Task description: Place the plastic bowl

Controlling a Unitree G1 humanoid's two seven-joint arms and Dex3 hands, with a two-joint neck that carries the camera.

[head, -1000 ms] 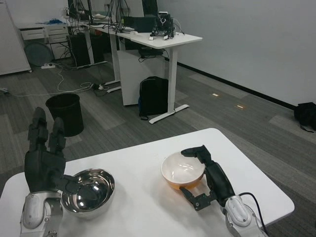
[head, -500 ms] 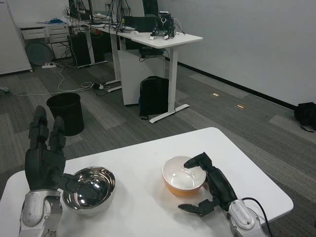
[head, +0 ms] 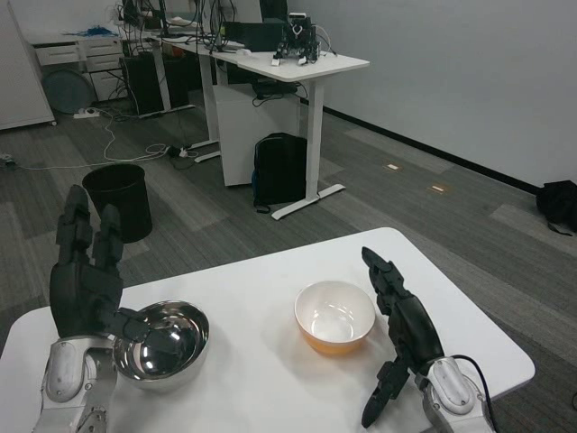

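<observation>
Since a second earlier, the right hand (head: 407,336) let go of the plastic bowl (head: 334,316) and stood released beside it. Bowl rested upright on the bench (head: 261,379), right of the steel bowl (head: 163,344); it looked light, stiff, best gripped at the rim. Left hand (head: 87,287) was raised near the steel bowl, fingers spread.

The left hand (head: 86,289) is raised at the near left, fingers upright and apart. The right hand (head: 406,329) hangs at the near right, fingers spread, holding nothing.
</observation>
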